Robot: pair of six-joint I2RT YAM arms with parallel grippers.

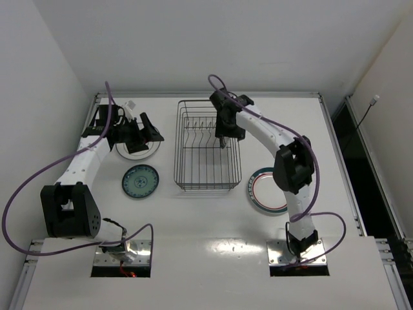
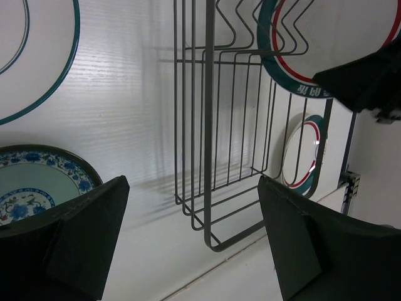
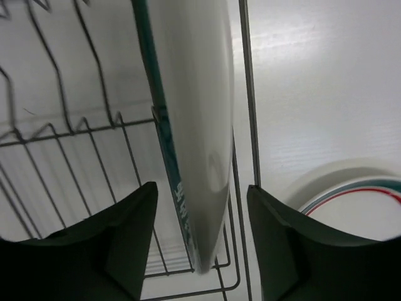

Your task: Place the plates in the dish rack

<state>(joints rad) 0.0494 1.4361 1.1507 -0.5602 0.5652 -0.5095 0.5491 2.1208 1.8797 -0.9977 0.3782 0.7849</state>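
Observation:
The dish rack [image 1: 208, 145] stands mid-table. My right gripper [image 1: 222, 141] hangs over its right side, open. In the right wrist view a white plate with a teal rim [image 3: 194, 125] stands on edge in the rack between the fingers of my right gripper [image 3: 202, 207], with a gap on each side. My left gripper [image 1: 148, 131] is open and empty above the pale plate [image 1: 137, 151]. The small teal-patterned plate [image 1: 140, 181] lies flat left of the rack. A ringed plate [image 1: 266, 192] lies flat right of it.
The left wrist view shows the rack [image 2: 210, 125] side-on, the standing plate [image 2: 294, 56] in it, the ringed plate [image 2: 304, 157] behind, and the teal-patterned plate [image 2: 31, 188] near my left gripper [image 2: 194, 251]. Walls enclose the table's back and sides.

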